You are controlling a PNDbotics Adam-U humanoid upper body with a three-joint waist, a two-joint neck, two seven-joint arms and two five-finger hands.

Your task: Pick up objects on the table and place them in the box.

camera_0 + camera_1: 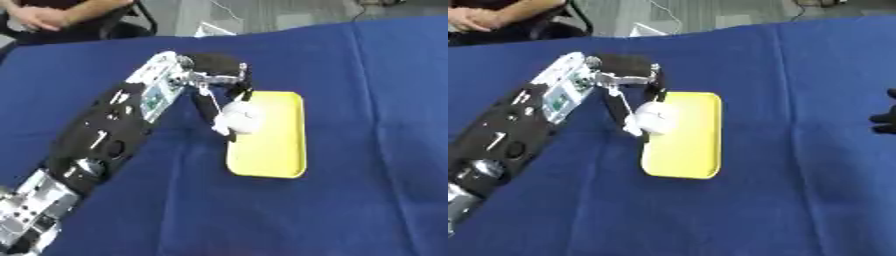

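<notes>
A: Report the near zone of the counter (350, 210) first.

B: The near part of the blue-covered counter carries only the left arm, which enters from the near left corner and runs diagonally toward the middle. The right hand (885, 117) shows only as a dark sliver at the right edge; its finger state cannot be determined.

A: State the position of the task object.

B: A small white object (241, 119), rounded and otherwise not clear enough to identify, is held by the left hand (219, 80), fingers curled down around it. It sits at the left long edge of the yellow tray (271, 150), which serves as the box.

A: Give the governing relation.

B: The tray's long axis runs near to far. Its open surface lies directly to the right of the object. The object probably overlaps the rim already, so a short rightward shift should centre it before release. The left hand is nearer; the right is well apart.
</notes>
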